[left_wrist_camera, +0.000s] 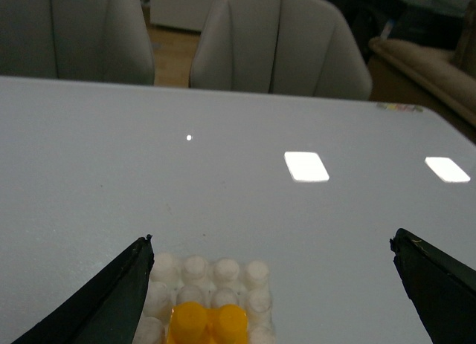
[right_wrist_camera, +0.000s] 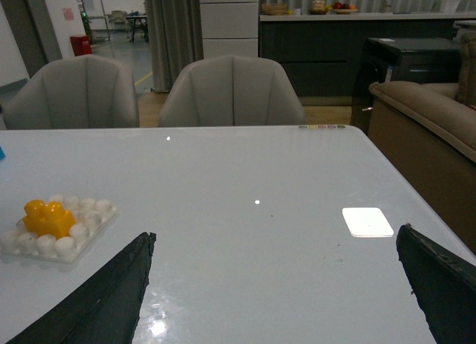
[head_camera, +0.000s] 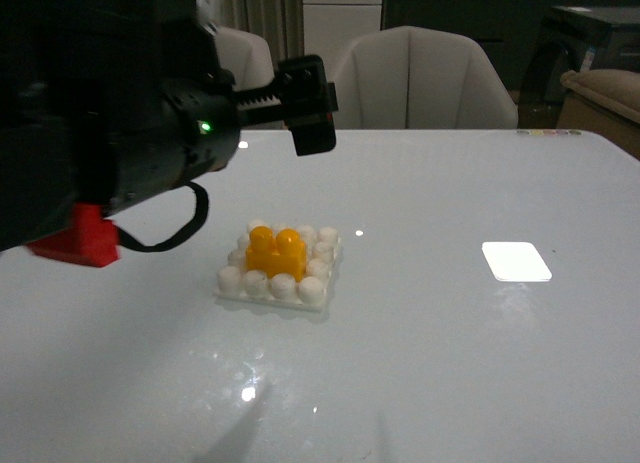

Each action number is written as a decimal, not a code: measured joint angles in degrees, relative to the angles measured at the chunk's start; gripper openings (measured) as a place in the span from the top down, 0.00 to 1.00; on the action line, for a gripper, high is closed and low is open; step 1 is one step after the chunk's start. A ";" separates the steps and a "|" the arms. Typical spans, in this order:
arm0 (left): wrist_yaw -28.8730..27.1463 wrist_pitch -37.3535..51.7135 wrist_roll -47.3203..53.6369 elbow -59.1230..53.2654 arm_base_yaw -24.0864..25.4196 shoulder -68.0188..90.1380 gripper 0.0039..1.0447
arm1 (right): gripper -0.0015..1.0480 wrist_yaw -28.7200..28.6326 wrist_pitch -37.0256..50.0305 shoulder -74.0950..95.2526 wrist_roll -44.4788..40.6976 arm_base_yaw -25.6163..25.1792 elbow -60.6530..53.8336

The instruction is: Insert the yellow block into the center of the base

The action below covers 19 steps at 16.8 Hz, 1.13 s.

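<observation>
The yellow block stands on the middle studs of the white studded base, studs up, on the table. My left gripper is open and empty, raised above the base. In the left wrist view the left gripper has its jaws wide apart, with the base and block low between them, near one finger. My right gripper is open and empty over bare table, well to the right of the base and block.
A red part of the left arm shows at the left. A white square of glare lies on the table to the right. Grey chairs stand behind the far edge. A blue scrap shows at the right wrist view's edge.
</observation>
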 joint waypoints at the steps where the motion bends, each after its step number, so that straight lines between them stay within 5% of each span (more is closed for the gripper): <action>1: -0.37 3.34 1.14 -5.16 0.20 -5.01 0.06 | 0.06 0.00 0.00 0.00 0.00 0.00 0.00; 7: 0.20 7.02 3.91 -30.05 7.52 -30.95 0.10 | 0.06 0.00 0.00 0.00 0.00 0.00 0.00; 10: 0.11 1.20 11.91 -42.47 15.15 -48.74 0.45 | 0.06 0.00 0.00 0.00 0.00 0.00 0.00; 14: 4.48 -4.79 13.35 -46.31 18.38 -60.46 0.92 | 0.06 0.00 -0.02 0.00 0.00 0.00 0.00; 19: 8.94 -3.41 13.57 -48.96 22.32 -62.62 0.99 | 0.06 -0.02 0.00 0.00 0.00 0.00 0.00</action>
